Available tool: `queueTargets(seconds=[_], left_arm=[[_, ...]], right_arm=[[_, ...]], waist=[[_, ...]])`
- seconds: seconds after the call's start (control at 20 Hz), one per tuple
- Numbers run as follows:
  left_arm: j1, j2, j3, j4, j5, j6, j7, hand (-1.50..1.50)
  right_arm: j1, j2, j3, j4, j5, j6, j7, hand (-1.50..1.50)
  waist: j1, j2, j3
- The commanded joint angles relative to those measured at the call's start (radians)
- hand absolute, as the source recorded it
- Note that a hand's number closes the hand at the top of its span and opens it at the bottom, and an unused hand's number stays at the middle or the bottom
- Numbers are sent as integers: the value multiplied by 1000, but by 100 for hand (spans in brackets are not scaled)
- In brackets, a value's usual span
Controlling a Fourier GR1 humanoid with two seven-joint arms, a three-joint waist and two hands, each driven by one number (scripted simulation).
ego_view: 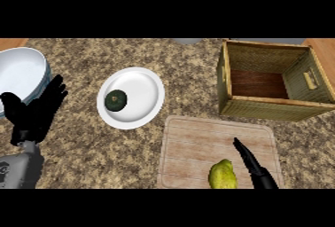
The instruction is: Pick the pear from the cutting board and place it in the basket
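Observation:
A yellow-green pear (222, 175) lies on the pale wooden cutting board (196, 142), near its front edge. My right hand (252, 166) comes in from the lower edge just right of the pear, with straight fingers pointing away from me; whether it touches the pear I cannot tell. The woven basket (263, 108) with a dark wooden floor stands behind the board at the back right, and it holds nothing. At the left edge rests my left hand (36, 111), open with fingers up.
A white plate (141, 95) carrying a dark green round fruit (116, 100) sits left of the board. A white bowl (20, 73) stands at the far left, behind my left hand. Speckled stone counter surrounds everything.

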Motion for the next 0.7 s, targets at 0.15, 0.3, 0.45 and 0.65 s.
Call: queueTargets(seconds=[0.15, 0.3, 0.45, 0.65], left_arm=[[46, -2, 19, -60, 12, -9, 17, 0], [51, -32, -15, -88, -21, 12, 29, 0], [-26, -10, 17, 19, -8, -7, 7, 0], [-19, -9, 5, 14, -20, 0, 8, 0]], right_arm=[[-43, 10, 93, 4, 120, -98, 42, 150], [13, 11, 177, -33, 119, -166, 60, 150], [-69, 3, 115, 97, 119, -138, -45, 150], [22, -35, 371, -111, 471, -238, 187, 150]], waist=[[3, 2, 4], [2, 2, 4], [1, 3, 4], [0, -2, -3]])
